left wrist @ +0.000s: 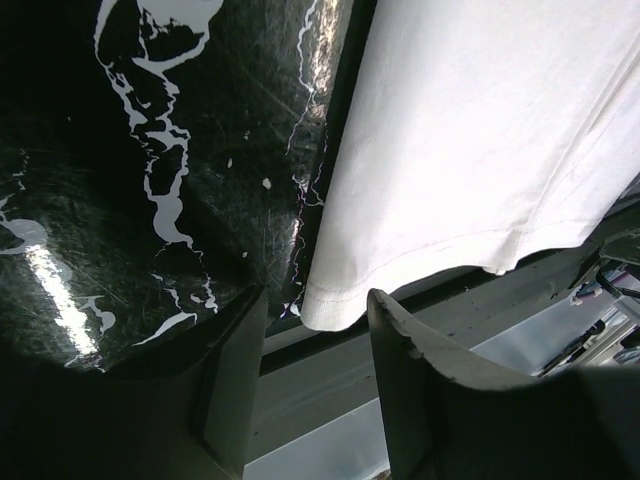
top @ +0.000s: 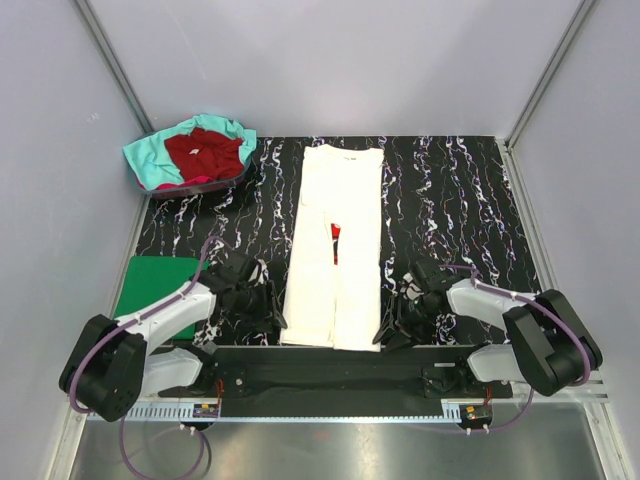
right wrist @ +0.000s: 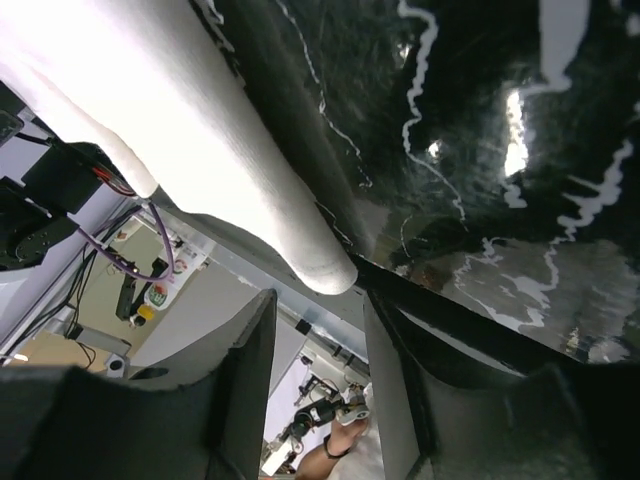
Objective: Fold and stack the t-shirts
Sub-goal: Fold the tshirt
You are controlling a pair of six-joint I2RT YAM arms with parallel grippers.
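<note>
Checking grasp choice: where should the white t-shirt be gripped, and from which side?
Probably the two near hem corners, one per arm, approached from the table's near edge. The white t-shirt lies flat as a long narrow strip with its hem toward the arms, so both corners are exposed there.

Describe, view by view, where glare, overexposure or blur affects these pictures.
Top external: even, sharp lighting; the white t-shirt looks washed out. Left wrist: a glare streak on the glossy marbled table; lower edge dark. Right wrist: bright glare patches on the table; the white t-shirt is overexposed.
</note>
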